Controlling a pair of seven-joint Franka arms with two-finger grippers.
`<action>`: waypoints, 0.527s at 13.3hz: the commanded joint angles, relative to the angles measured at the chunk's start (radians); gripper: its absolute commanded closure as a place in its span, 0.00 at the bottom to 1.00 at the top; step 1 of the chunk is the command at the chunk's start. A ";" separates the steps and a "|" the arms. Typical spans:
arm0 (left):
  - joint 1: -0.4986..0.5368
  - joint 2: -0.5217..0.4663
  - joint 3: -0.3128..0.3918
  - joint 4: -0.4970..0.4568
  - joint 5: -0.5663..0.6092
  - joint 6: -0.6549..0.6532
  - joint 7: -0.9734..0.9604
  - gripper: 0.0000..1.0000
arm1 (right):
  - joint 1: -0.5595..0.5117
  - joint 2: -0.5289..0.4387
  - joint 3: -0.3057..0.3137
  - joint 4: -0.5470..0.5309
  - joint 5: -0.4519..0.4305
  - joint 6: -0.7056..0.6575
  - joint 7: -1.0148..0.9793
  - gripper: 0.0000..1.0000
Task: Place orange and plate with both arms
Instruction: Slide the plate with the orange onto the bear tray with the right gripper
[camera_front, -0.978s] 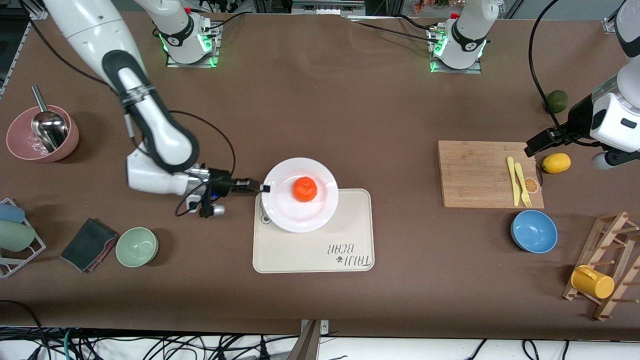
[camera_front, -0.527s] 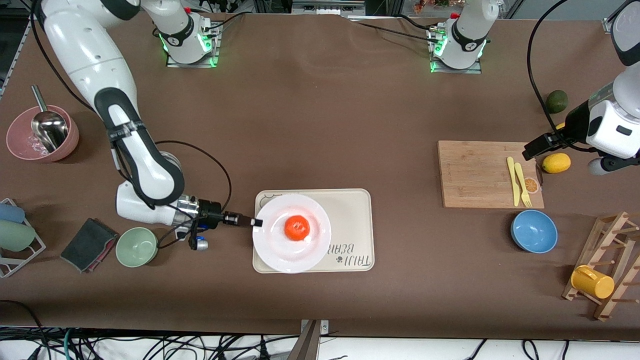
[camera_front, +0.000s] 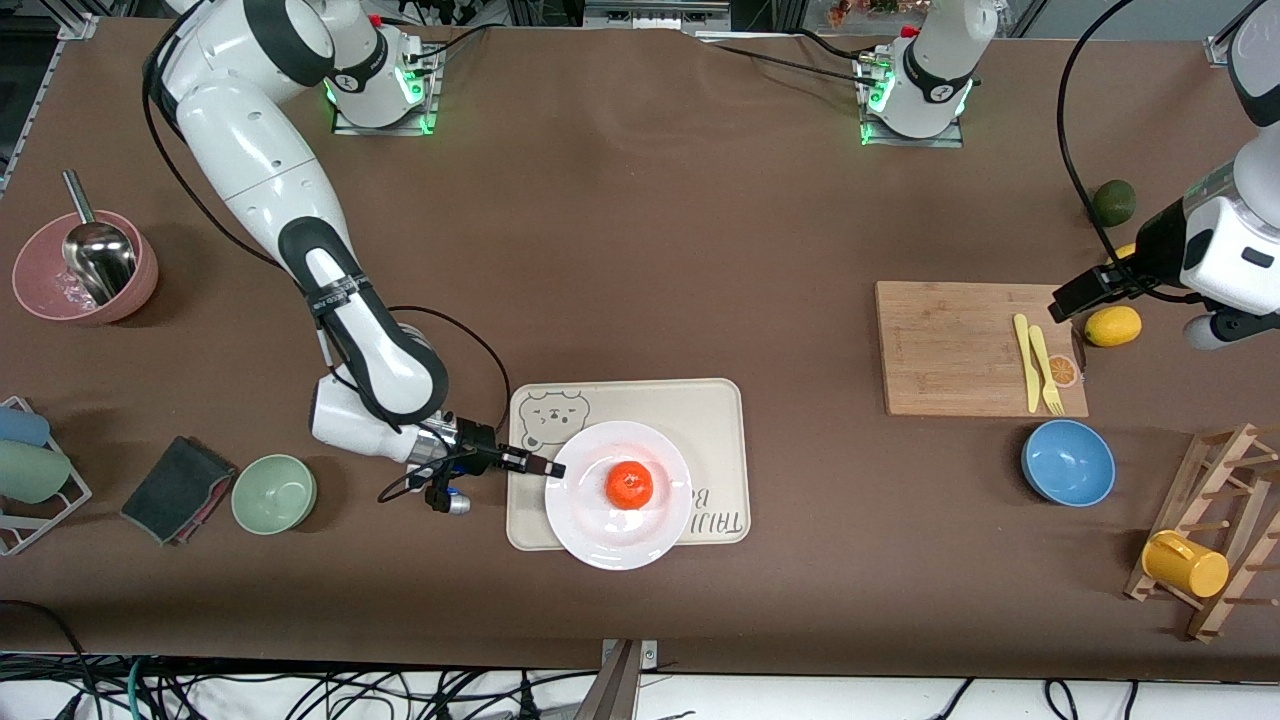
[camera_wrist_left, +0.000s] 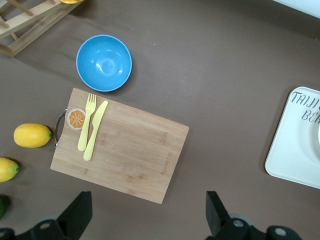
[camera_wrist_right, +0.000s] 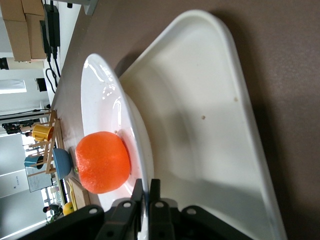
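The white plate (camera_front: 592, 520) lies on the cream bear-printed tray (camera_front: 640, 410), over the tray's edge nearer the front camera, and its rim overhangs that edge. The orange (camera_front: 629, 485) sits in the plate's centre. My right gripper (camera_front: 550, 468) is shut on the plate's rim at the side toward the right arm's end of the table. The right wrist view shows the fingers (camera_wrist_right: 138, 190) pinching the plate (camera_wrist_right: 107, 100) close to the orange (camera_wrist_right: 102, 162), with the tray (camera_wrist_right: 200, 125) underneath. My left gripper (camera_front: 1065, 298) waits open in the air over the wooden cutting board's end, its fingers (camera_wrist_left: 80, 215) wide apart.
The cutting board (camera_front: 950, 350) carries a yellow knife and fork (camera_front: 1038, 365). A lemon (camera_front: 1112, 326), a dark green fruit (camera_front: 1113, 202), a blue bowl (camera_front: 1068, 462) and a rack with a yellow mug (camera_front: 1184, 564) are nearby. A green bowl (camera_front: 274, 493), a dark cloth (camera_front: 178, 489) and a pink bowl (camera_front: 80, 280) stand toward the right arm's end.
My right arm has carried the plate with the orange from the tray's farther edge toward the front camera, then a little toward the left arm's end. The left gripper barely moved.
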 joint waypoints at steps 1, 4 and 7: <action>0.000 0.005 0.001 0.020 -0.031 -0.003 -0.003 0.00 | -0.006 0.009 -0.020 0.037 -0.092 -0.007 0.011 0.00; 0.007 0.008 0.001 0.021 -0.080 0.011 -0.003 0.00 | -0.035 -0.012 -0.020 0.038 -0.311 -0.067 0.016 0.00; 0.009 0.011 0.007 0.049 -0.111 0.060 -0.009 0.00 | -0.056 -0.057 -0.020 0.038 -0.484 -0.163 0.020 0.00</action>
